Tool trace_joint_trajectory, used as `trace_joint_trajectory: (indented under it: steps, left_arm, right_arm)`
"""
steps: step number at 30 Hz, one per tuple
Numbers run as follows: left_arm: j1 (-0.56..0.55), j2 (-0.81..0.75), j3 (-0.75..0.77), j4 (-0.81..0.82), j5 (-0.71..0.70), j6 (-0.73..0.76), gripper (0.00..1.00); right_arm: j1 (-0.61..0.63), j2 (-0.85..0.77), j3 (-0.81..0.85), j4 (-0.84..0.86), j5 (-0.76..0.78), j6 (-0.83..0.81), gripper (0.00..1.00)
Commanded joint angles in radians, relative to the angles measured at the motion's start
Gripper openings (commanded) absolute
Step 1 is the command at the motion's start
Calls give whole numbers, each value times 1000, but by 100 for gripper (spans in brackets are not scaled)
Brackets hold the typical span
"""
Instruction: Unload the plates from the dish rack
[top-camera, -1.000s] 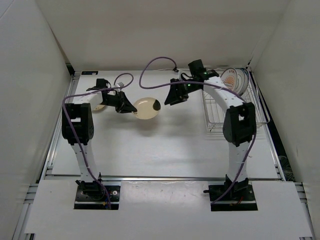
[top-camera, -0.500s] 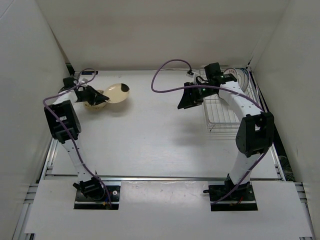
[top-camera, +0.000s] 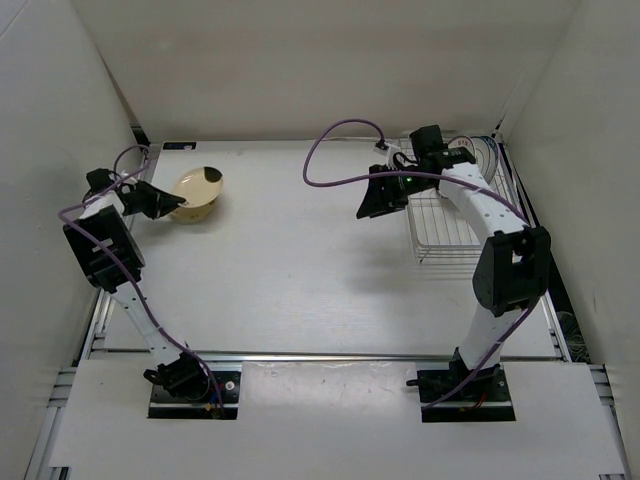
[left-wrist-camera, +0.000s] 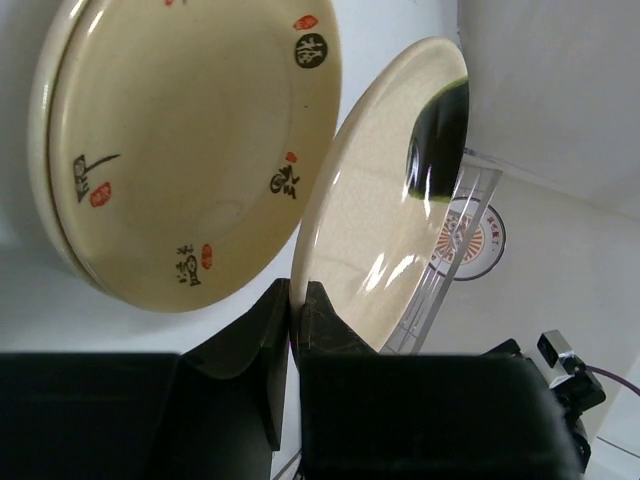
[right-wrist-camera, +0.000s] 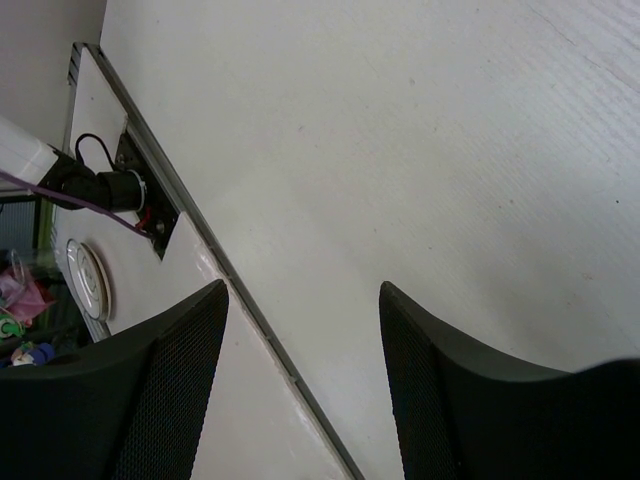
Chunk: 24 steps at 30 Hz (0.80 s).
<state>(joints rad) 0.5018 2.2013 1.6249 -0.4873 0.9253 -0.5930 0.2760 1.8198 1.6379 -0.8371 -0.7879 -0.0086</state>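
one spotted plate (left-wrist-camera: 370, 220) in left gripper (left-wrist-camera: 293, 300), apparently above cream plate (left-wrist-camera: 190, 150)

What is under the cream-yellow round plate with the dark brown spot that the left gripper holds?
A second cream round plate with red and black markings lies beneath the spotted plate. From above only its near rim shows; the rest is covered.

The cream-yellow plate (top-camera: 198, 184), with a dark brown spot at its edge, is tilted close over a second cream plate (left-wrist-camera: 190, 150) with small red and black marks, which lies at the table's far left. Its rim is pinched in the left gripper (left-wrist-camera: 297, 300). The silver wire dish rack (top-camera: 445, 240) stands at the far right, and a white plate with a blue rim (top-camera: 487, 152) and an orange-red patterned plate (left-wrist-camera: 468, 232) stand on edge at its far end.
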Motion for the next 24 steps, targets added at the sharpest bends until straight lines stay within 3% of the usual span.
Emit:
trace_joint_trajectory:
  steps: [1,22,24]
  left_arm:
    - [0,14,7,18,43,2,11]
    - [87,72,7,18,4,21,11]
    - [87,81,7,18,15,30,21]
  right_arm:
    - [-3,-59,0,1,-10,-30,66]
    - [-3,-59,0,1,9,-30,66]
    - [-3,-59,0,1,9,-30,66]
